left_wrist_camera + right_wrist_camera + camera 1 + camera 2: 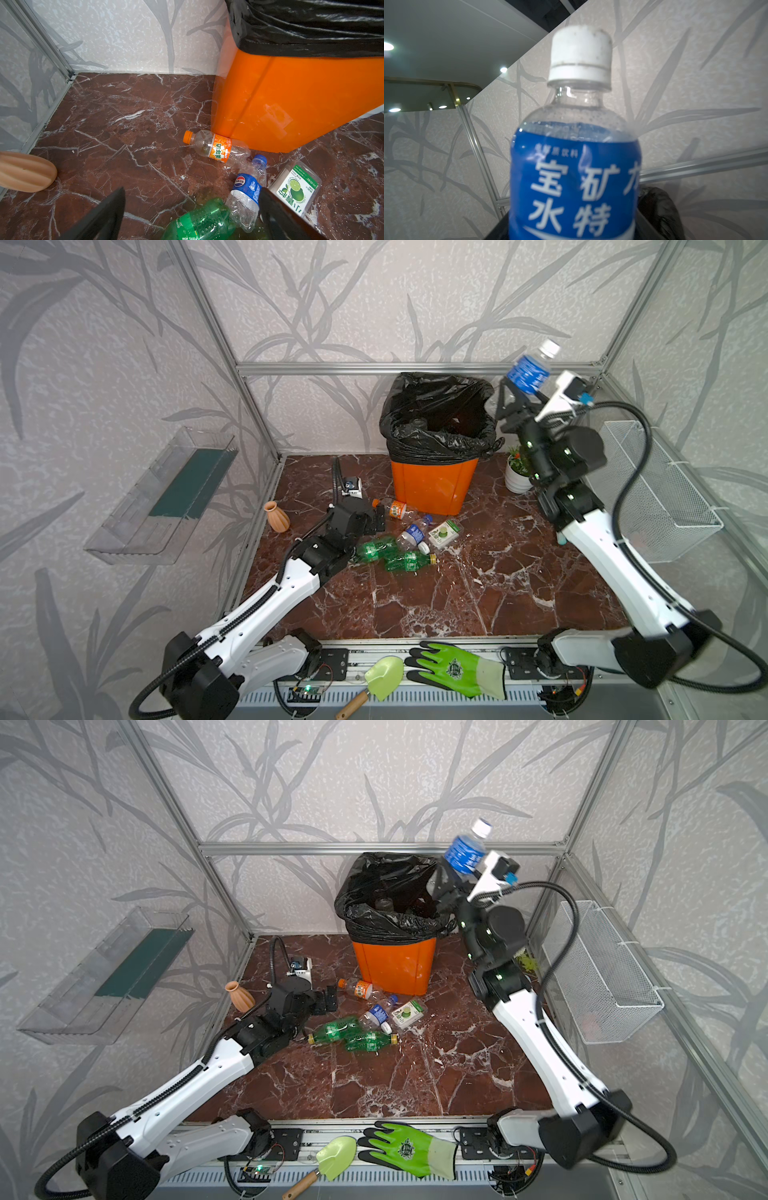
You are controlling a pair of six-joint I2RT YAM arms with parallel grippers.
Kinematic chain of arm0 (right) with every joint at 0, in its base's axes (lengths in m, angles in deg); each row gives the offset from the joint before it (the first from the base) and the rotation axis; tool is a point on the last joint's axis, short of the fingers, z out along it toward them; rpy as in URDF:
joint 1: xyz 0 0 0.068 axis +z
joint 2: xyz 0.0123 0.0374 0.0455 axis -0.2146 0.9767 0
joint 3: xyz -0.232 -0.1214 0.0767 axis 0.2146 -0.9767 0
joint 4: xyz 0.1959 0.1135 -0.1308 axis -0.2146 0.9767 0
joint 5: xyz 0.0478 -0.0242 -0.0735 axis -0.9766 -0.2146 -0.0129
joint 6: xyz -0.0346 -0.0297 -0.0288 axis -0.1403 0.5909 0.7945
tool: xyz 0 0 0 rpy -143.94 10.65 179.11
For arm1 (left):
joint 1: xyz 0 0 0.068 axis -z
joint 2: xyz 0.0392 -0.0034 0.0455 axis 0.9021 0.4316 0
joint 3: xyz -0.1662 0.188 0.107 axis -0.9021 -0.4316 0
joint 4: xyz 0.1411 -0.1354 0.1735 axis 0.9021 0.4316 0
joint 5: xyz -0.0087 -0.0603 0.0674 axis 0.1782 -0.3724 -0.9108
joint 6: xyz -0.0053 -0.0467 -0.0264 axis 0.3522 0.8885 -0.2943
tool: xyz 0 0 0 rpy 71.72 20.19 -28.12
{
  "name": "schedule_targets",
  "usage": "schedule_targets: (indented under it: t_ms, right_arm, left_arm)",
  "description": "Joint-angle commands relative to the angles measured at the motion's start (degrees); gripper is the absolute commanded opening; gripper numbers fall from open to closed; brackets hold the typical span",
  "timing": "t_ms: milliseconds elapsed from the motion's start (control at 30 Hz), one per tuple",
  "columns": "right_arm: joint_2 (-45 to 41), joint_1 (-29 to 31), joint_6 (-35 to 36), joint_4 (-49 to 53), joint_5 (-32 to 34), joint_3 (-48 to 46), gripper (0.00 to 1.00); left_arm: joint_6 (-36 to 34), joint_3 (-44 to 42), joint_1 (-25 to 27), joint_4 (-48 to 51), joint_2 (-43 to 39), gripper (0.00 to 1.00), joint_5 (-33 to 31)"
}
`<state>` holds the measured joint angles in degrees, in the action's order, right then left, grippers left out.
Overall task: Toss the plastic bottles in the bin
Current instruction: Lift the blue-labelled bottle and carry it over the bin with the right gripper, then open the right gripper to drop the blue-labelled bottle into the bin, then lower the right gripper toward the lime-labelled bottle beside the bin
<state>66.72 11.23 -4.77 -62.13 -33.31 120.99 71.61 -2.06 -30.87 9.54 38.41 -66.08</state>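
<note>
My right gripper (521,391) is raised beside the right rim of the bin (432,485), opening around a clear bottle with a blue label and a white cap (531,366). That bottle (575,166) fills the right wrist view, cap up. The bin is orange with a black bag liner. Several bottles lie on the floor in front of it: one with an orange label (392,508), one with a blue label (413,531), a square one with a lime label (444,533) and two green ones (376,549) (409,562). My left gripper (191,207) hangs open over the green bottle (199,222), holding nothing.
A terracotta vase (276,516) stands left of my left arm. A white flower pot (517,477) sits right of the bin, behind my right arm. There is a wire basket (656,489) on the right wall and a clear tray (166,497) on the left wall. A green glove (457,668) and a trowel (382,676) lie on the front rail.
</note>
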Motion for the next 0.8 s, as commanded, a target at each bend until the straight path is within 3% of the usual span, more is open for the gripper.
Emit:
schedule_targets:
  t_ms: [0, 33, 100, 300, 433, 567, 767]
  right_arm:
    - [11.63, -0.33, 1.09, 25.69, -10.46, 15.46, 0.77]
    - [13.39, -0.54, 1.80, 27.48, -9.94, 18.22, 0.88]
    - [13.86, -1.38, 1.85, 28.01, -8.60, 20.46, 0.98]
    - [7.08, -3.58, 3.19, 23.85, -4.77, 16.24, 0.99]
    - [-3.14, -3.75, 3.78, 15.77, -2.63, 2.76, 0.99]
    - [-12.98, -4.27, 1.91, 14.38, 1.45, -11.85, 0.99]
    - [-26.45, -6.12, -10.15, 12.34, 7.62, -39.24, 0.99]
  left_arm:
    - [1.22, -0.12, -0.30, 0.71, -0.89, 0.99, 0.73]
    - [1.07, -0.10, -0.32, 0.98, -1.09, 0.99, 0.84]
    - [0.89, -0.49, -0.35, 1.17, -1.42, 0.99, 0.82]
    - [0.60, -1.09, -0.48, 0.73, -0.80, 0.99, 1.00]
    - [0.94, -0.86, -0.49, -0.09, 0.41, 0.99, 1.85]
    - [1.04, -0.60, -0.51, -0.37, 1.23, 0.99, 1.87]
    - [1.40, -1.55, -0.46, -1.02, 1.12, 0.99, 1.59]
